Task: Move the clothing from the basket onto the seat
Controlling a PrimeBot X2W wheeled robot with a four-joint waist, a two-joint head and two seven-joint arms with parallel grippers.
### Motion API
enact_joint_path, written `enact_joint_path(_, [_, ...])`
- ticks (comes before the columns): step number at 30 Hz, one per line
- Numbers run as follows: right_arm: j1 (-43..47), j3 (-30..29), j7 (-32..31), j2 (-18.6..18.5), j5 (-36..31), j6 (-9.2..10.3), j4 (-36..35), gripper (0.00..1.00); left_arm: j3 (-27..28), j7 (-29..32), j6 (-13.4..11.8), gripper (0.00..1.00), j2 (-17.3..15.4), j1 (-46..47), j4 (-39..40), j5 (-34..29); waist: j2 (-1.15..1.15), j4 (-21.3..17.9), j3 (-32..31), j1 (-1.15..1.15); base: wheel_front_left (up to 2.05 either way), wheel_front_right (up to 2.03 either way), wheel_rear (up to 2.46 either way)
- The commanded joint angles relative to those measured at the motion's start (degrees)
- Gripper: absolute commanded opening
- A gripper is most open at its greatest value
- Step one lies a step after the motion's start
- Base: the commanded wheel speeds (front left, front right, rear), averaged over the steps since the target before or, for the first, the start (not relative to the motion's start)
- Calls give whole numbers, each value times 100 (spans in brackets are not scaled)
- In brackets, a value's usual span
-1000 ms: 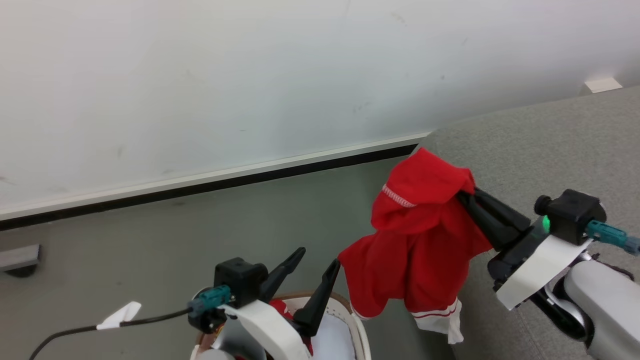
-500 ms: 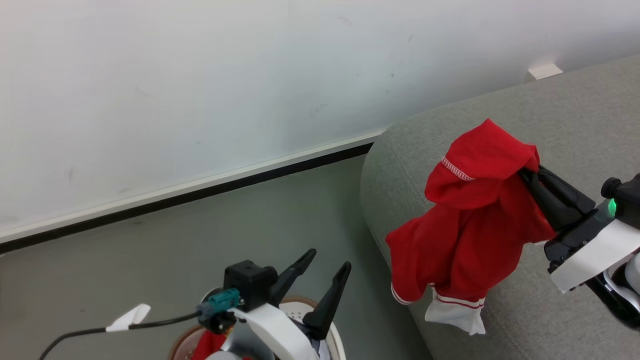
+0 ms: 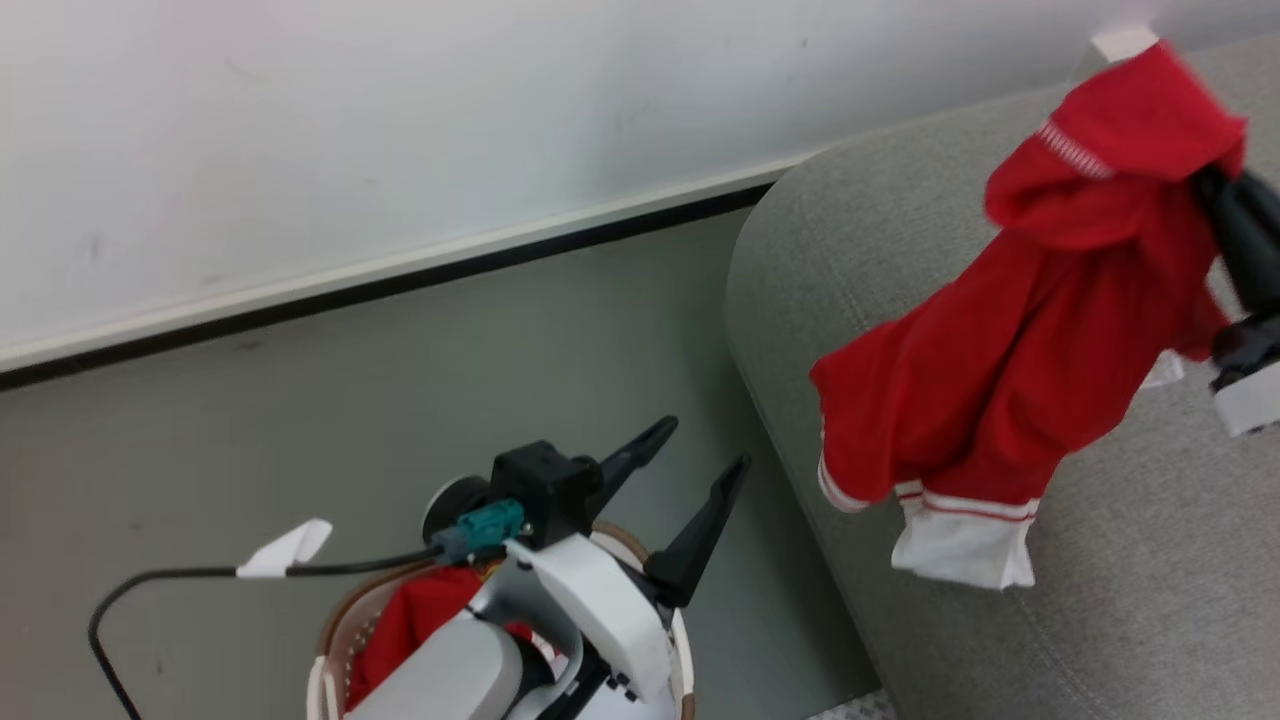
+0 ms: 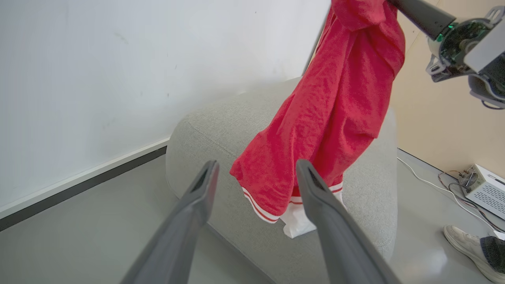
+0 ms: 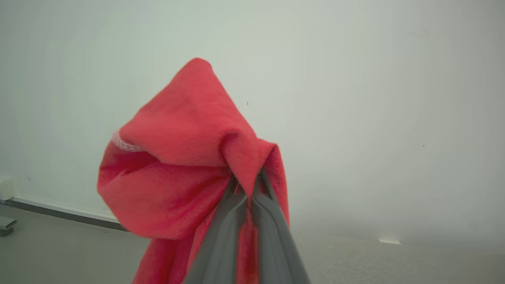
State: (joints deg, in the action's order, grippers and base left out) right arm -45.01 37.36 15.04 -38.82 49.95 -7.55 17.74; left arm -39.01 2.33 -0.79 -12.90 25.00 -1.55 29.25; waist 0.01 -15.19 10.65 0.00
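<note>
The clothing (image 3: 410, 620) at the lower left of the head view is a red bundle lying inside the basket (image 3: 340, 615), partly hidden by the pale left forearm that crosses above it; a black cable (image 3: 160, 580) with a white tag runs in from the left over the grey floor (image 3: 300, 400).

Just right of that, the left end effector (image 3: 706, 444) hangs above the basket's far rim with its two dark fingers spread wide apart and nothing between them; they point up and to the right, towards the seat (image 3: 1150, 620). A white wall (image 3: 400, 120) with a dark skirting strip runs behind.

Further right, the seat's rounded grey corner bulges towards the floor; in front of it hangs a second red garment (image 3: 1040, 330), bunched at the top and falling in long folds, with white stripes and a white panel at its lower hem. It hangs over the near part of the seat, well apart from the basket; whether the hem touches the upholstery I cannot tell.

At the far right, the right end effector (image 5: 246, 179) is clenched on the top fold of this garment; the right wrist view shows its fingers pressed together with red cloth pinched between them.

In the left wrist view a white box (image 4: 483, 189) and a person's shoe (image 4: 467, 244) sit on the floor beyond the seat.
</note>
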Motion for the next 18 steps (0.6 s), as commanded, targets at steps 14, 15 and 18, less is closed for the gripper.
enact_joint_path(14, [-1898,-1140,11,-623,-185,13,1136,0,-153,248,308,100,229,1531,-4,-456,-1,763,2077,0,0,0,0])
enact_joint_path(15, [-2056,-1195,8,-696,-199,13,1223,0,-152,223,314,100,257,1607,-20,-471,-1,806,2159,0,0,0,0])
enact_joint_path(18, [-2481,-1353,1,-900,-202,13,1486,0,-146,153,326,100,332,1775,-81,-490,-1,920,2337,0,0,0,0])
